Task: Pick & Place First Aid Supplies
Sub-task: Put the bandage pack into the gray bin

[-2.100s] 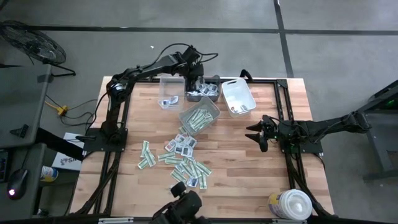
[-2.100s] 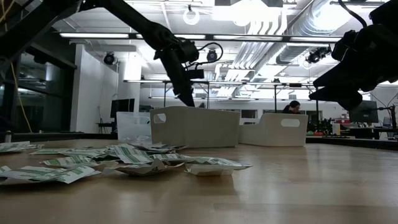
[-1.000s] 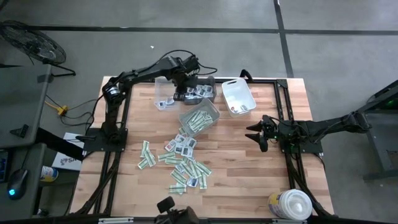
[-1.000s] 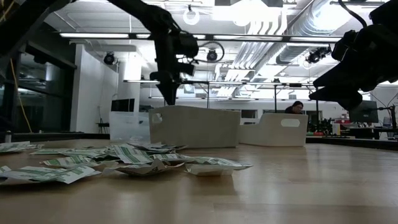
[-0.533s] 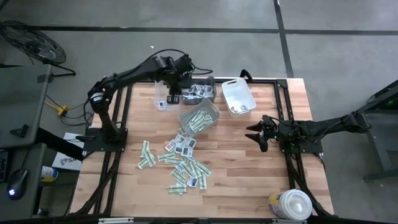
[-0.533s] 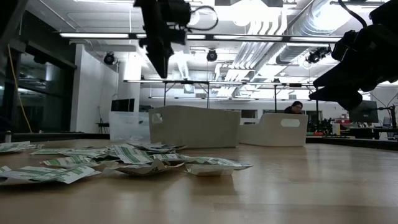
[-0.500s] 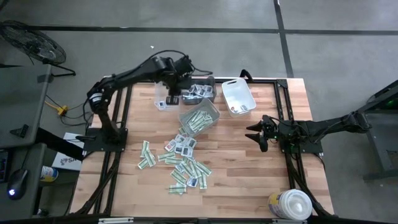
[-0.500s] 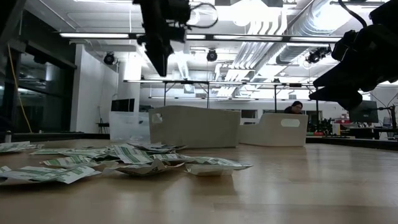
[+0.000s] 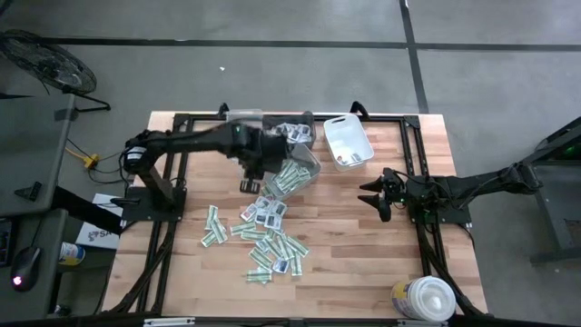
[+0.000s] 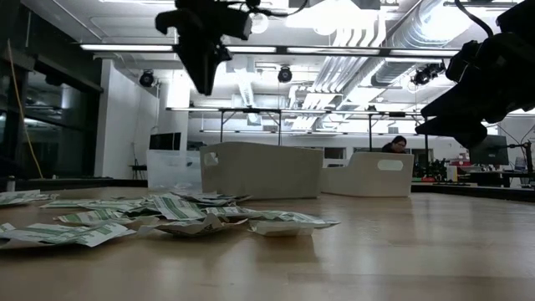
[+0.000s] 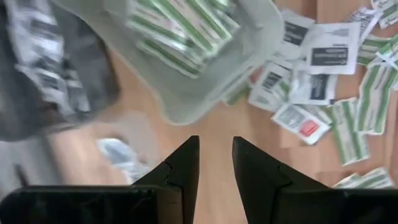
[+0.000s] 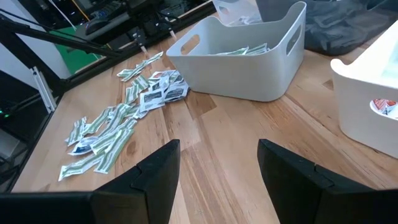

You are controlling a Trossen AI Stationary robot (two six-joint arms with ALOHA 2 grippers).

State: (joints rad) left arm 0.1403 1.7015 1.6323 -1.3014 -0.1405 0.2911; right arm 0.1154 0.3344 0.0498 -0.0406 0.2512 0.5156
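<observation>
Overhead, the left tool (image 9: 249,185) hovers beside the packet-filled bin (image 9: 292,172), loose packets (image 9: 270,238) strewn below; its wrist view shows fingers (image 11: 180,168) slightly apart, empty, likely seeking another packet, while the right tool (image 12: 217,163) waits spread wide.

Left gripper (image 11: 216,158) raised above the table, fingers slightly parted, empty. Right gripper (image 12: 217,165) waiting at the right side, fingers wide apart.
</observation>
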